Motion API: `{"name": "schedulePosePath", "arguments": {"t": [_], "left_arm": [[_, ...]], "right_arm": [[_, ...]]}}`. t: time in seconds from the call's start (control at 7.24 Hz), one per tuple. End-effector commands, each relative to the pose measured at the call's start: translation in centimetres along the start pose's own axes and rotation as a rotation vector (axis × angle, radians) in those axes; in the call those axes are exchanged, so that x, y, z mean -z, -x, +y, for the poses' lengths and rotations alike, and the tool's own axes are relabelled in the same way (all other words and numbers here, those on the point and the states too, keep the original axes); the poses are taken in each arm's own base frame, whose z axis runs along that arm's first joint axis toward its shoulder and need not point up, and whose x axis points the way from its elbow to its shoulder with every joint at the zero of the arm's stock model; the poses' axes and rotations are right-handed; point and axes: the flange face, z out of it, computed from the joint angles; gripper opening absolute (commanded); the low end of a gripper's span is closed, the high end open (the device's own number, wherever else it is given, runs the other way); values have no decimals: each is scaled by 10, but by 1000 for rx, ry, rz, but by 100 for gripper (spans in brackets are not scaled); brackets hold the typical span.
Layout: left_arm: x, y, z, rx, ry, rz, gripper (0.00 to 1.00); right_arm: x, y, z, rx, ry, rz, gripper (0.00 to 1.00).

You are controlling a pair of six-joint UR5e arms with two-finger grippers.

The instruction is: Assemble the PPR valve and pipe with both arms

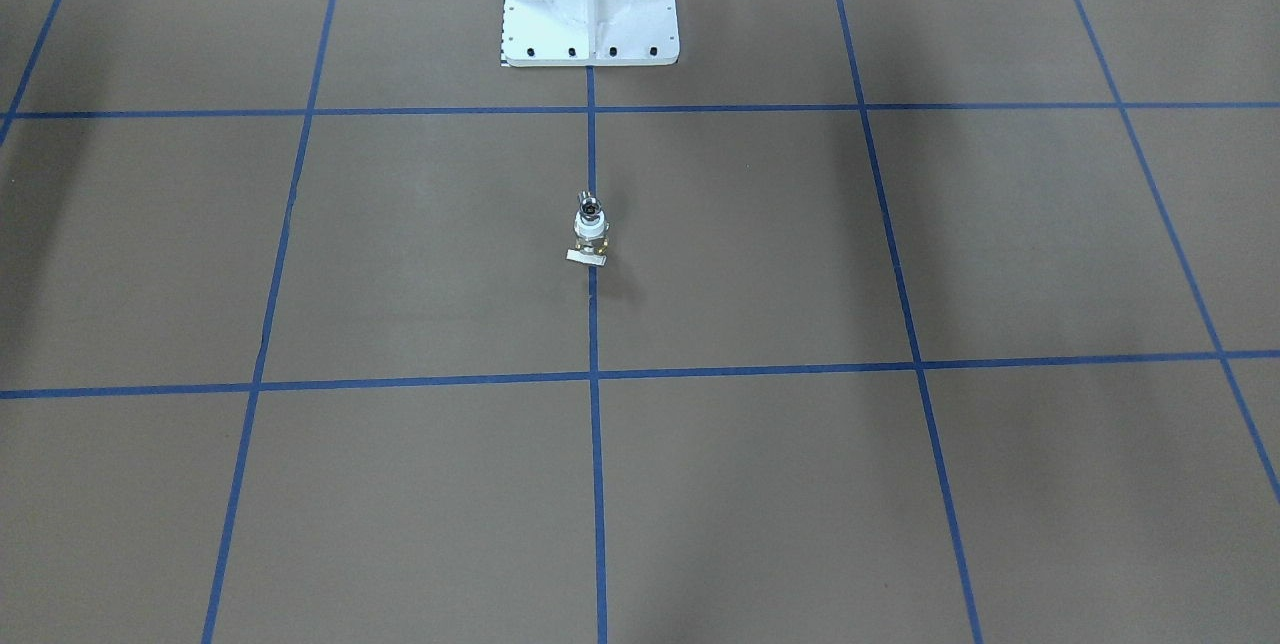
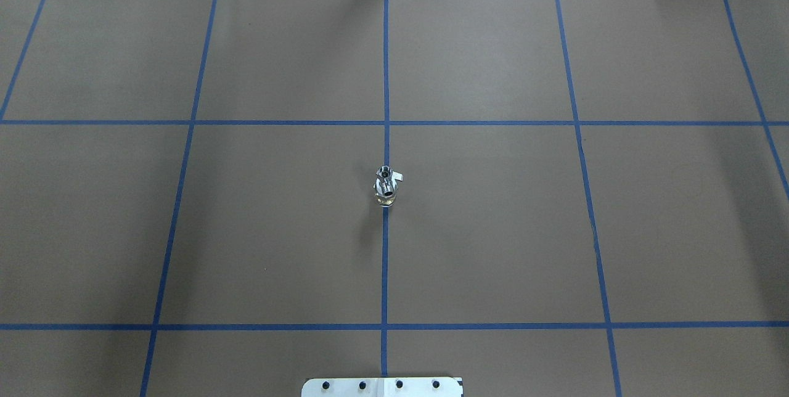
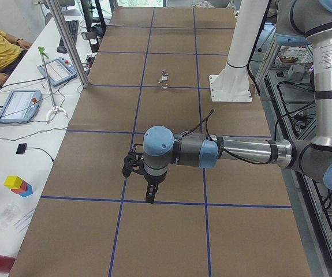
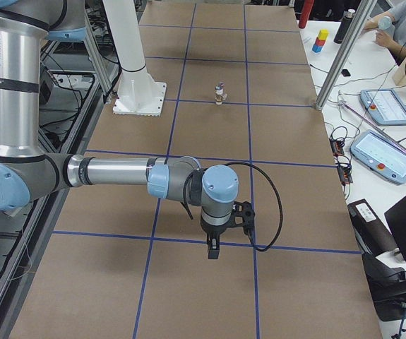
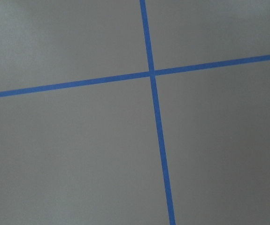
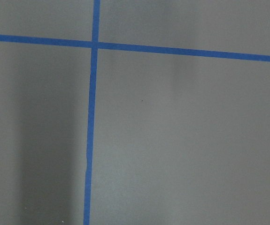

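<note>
Shiny pipe (image 1: pixel 589 203) seemingly atop brass PPR valve (image 1: pixel 592 242); left gripper (image 3: pixel 149 199), right gripper (image 4: pixel 212 252) unreadable

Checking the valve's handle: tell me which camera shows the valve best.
The front-facing view: the valve stands unblocked, with white collar, brass body and pale handle distinguishable. Overhead shows mostly its shiny top. Both side views show it tiny. The wrist views show only paper and tape.
</note>
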Motion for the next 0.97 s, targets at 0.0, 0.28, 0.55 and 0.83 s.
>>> {"name": "schedulePosePath", "arguments": {"t": [0.0,0.28,0.55,0.83], "left_arm": [[5,-5,-3,-13,-12,-3,100],[3,-2,0,-5,-5,-2,100],[-2,2,6,8,7,-1,100],[-4,3,6,11,10,-2,100]], "right_arm": [[9,9,-2,3,-22,-10,99],[9,9,-1,3,-22,-12,99],[14,13,-1,14,-32,-10,99],[13,13,0,10,-30,-12,99]]}}
